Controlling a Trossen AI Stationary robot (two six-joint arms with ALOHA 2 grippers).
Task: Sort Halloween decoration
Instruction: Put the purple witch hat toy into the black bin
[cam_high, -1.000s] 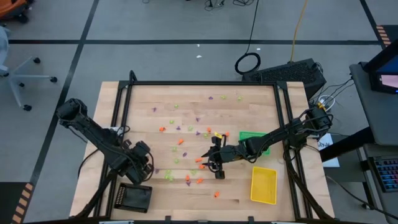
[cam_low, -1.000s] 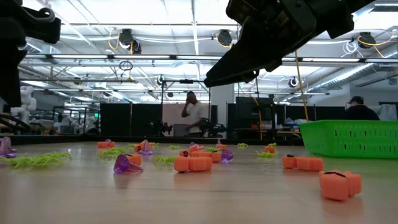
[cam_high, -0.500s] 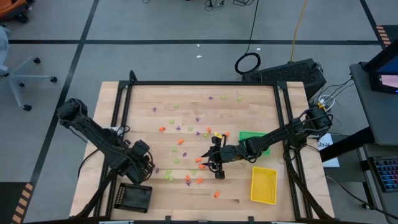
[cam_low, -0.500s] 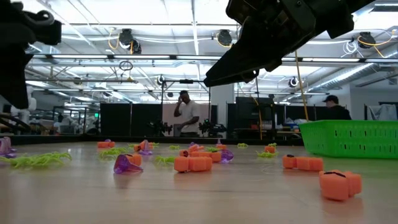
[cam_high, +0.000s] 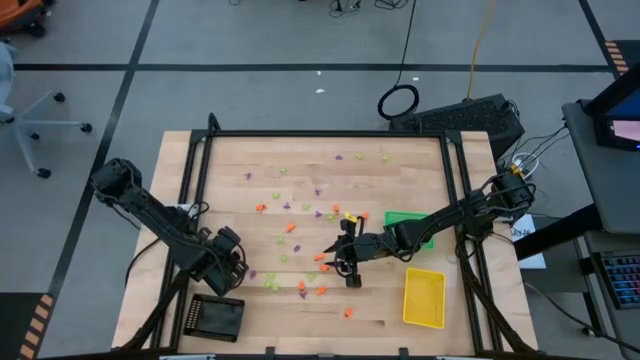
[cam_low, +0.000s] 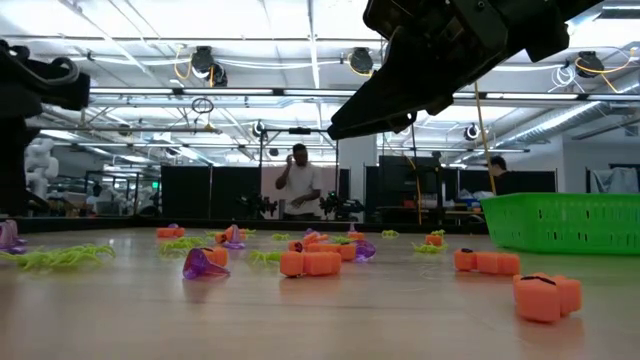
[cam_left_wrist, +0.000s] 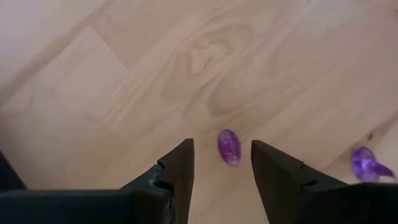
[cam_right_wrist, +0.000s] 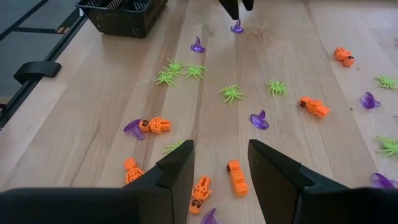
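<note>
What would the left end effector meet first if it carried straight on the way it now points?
Probably the small purple trinket lying on the wooden table. The left end effector is open, and the trinket sits in line with the gap between its fingers. How far above the table it hovers is unclear.

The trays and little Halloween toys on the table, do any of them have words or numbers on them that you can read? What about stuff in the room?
None can be read in any view.
Green tray, yellow tray, black tray: no writing shows.
Orange, purple and green trinkets: no letters or numbers visible.
Screen at the right edge of the high view: lit, but too small to read.
</note>
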